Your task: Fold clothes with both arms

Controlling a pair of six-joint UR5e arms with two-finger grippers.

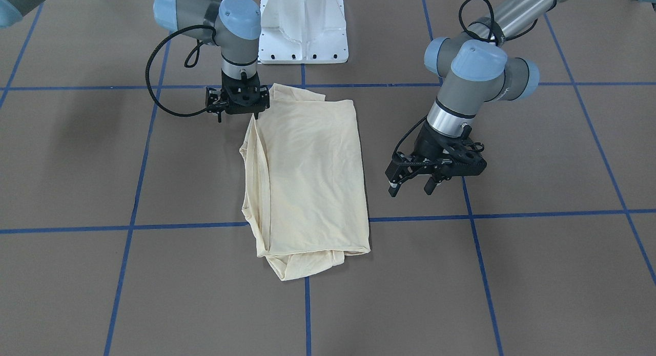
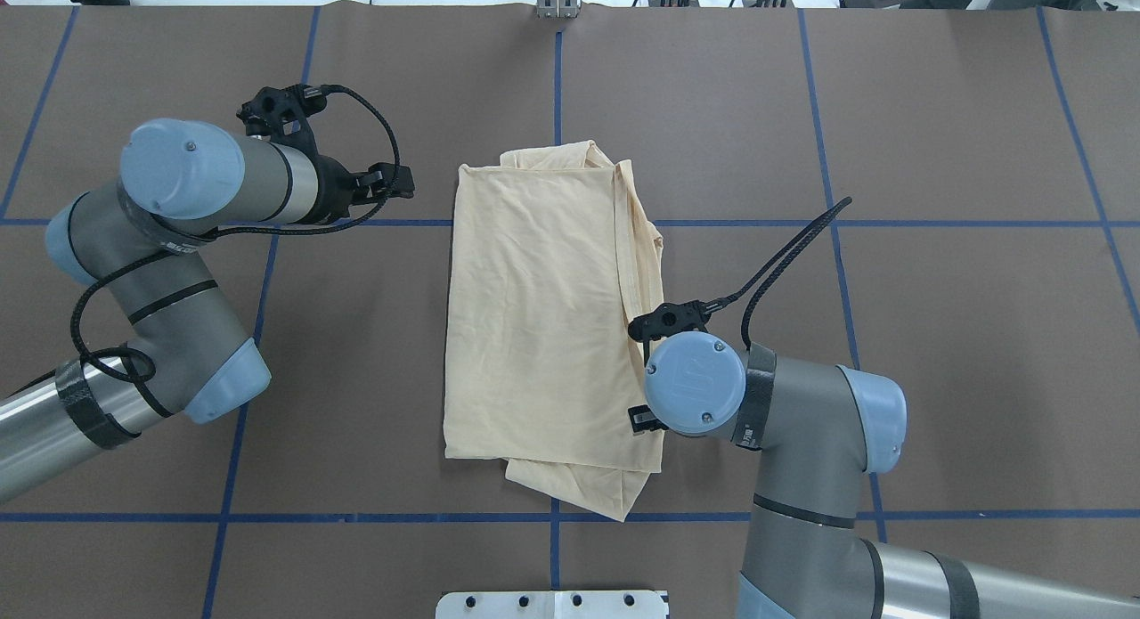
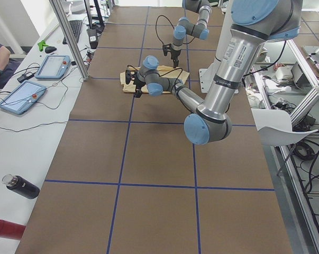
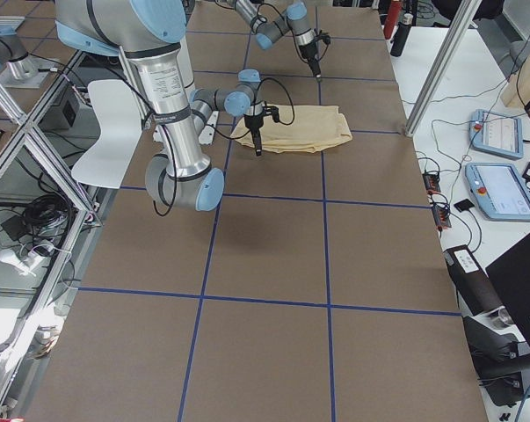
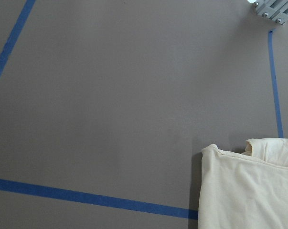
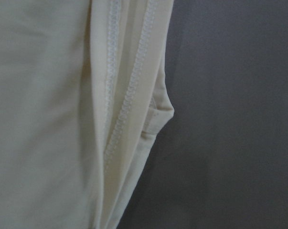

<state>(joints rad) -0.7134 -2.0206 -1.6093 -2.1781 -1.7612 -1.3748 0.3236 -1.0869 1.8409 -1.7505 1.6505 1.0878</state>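
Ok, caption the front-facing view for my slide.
Folded cream shirt on the brown table; right gripper at one corner, left gripper open beside it.

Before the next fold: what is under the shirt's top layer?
Folded layers of the same shirt peek out: stitched hems along the edge by the right gripper, and a fold at each end. What lies under the middle, any print included, is covered.

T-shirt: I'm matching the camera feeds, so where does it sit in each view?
Front-facing: T-shirt at centre.
Overhead: centre.
Exterior left: small, upper middle.
Exterior right: small, upper middle.
Left wrist: bottom-right corner.
Right wrist: fills the left half, hems showing.
Landmark: blue tape line crossing under its end away from the robot.
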